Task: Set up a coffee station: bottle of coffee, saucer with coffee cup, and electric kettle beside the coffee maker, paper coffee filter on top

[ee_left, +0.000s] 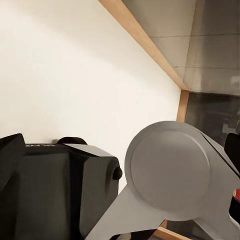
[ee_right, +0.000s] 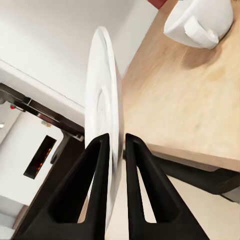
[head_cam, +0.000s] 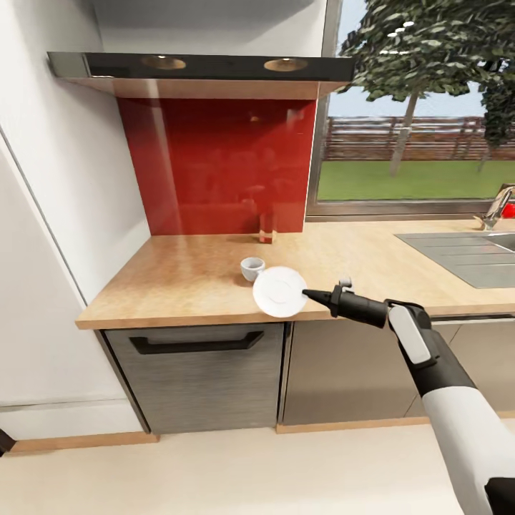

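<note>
Black fingers [ee_right: 102,185] of the right gripper [head_cam: 306,292] are clamped on the rim of the small round white saucer [head_cam: 279,291], held at the front edge of the light wood-grain countertop [head_cam: 179,279], just beside the small white coffee cup [head_cam: 252,268].

One saucer [head_cam: 280,291], one coffee cup [head_cam: 252,268], one countertop [head_cam: 186,275], one sink [head_cam: 465,256].

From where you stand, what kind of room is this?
Most likely a home kitchen: a wood-grain countertop over grey cabinet fronts, an inset steel sink under a garden window, and a coffee cup beside the saucer.
</note>
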